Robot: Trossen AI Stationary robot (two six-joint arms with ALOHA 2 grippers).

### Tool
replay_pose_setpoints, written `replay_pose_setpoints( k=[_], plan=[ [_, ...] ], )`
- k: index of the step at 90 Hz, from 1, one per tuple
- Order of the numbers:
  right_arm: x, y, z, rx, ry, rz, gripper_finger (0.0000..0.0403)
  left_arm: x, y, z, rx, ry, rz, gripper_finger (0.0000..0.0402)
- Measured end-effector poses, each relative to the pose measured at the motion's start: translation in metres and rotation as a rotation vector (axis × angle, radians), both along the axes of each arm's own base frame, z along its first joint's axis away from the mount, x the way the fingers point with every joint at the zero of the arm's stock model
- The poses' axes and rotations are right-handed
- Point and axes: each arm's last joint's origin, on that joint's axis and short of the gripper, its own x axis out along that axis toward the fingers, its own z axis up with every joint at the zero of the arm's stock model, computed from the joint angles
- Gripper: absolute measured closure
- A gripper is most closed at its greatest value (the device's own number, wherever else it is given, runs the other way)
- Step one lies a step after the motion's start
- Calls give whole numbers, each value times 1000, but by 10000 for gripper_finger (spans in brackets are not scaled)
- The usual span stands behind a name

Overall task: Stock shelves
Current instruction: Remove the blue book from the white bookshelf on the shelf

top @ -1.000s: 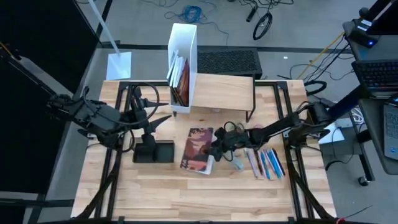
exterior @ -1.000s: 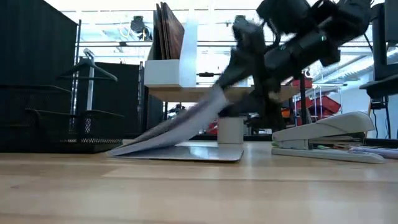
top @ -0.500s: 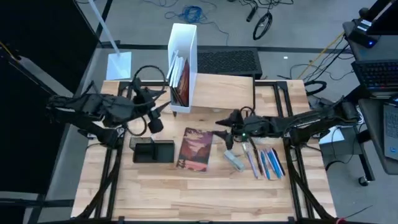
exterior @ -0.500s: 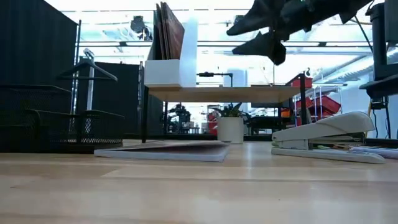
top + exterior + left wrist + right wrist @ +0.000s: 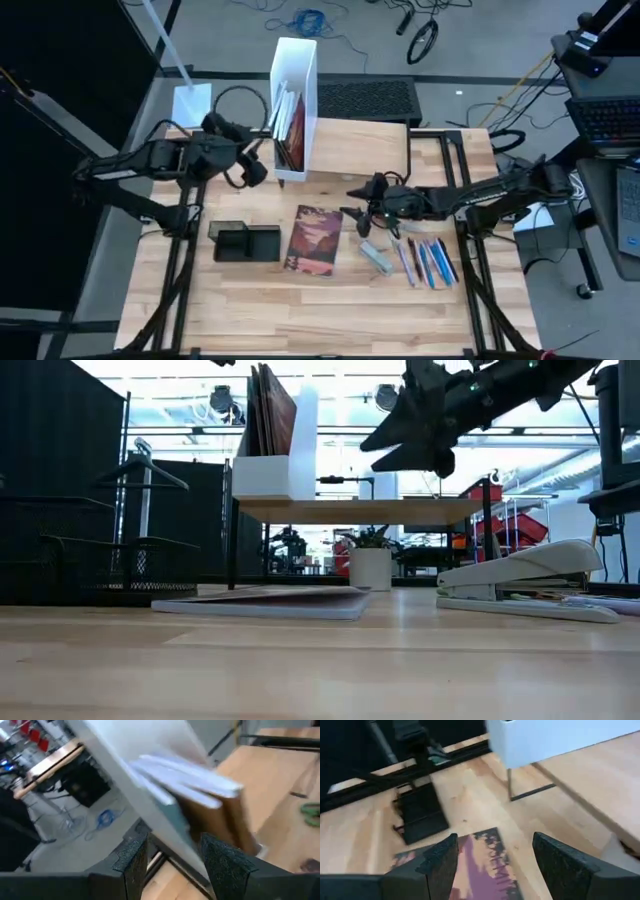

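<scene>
The right gripper [image 5: 358, 190] hangs above the table with its two dark fingers [image 5: 440, 857] spread wide and nothing between them, just in front of the shelves [image 5: 358, 137] and over the gap between the riser's front edge and the magazine [image 5: 314, 238] that lies flat on the table. From table height that same gripper [image 5: 405, 435] shows up above the riser's light-wood top [image 5: 360, 510], tilted down toward the book. The left gripper [image 5: 255, 166] is raised too, just beside the tall white file box [image 5: 293, 100] that stands on the left end of the shelves; its fingers [image 5: 131, 857] are parted and empty, with the box's white wall and the brown and pale books inside it right ahead. The shelves sit toward the back of the table, centred a little right of the file box, on thin black legs. In front of the shelves' left end rests a small black organizer tray [image 5: 244, 241], just beside the magazine. In front of the right end lie a stapler [image 5: 376, 257] and a row of pens [image 5: 427, 261], close together on the wooden table [image 5: 300, 320]. Under the riser, seen low, a small white pot with a plant [image 5: 370, 563] stands on the table.
</scene>
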Motion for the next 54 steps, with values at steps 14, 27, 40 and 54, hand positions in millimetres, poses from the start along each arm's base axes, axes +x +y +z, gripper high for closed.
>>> replay_pose_setpoints(
  k=[14,27,40,54],
  plan=[
    [4,-1,-9,-16,36,-31,167,10,12,-16,-2,-2,12,234],
    [7,-1,-16,-16,59,-28,167,7,22,-16,-27,-89,-24,234],
    [7,0,-16,-16,59,-27,167,2,33,-14,-35,-112,6,234],
    [7,-1,-17,-19,60,-27,167,4,39,-10,-60,-164,-53,234]
  ],
)
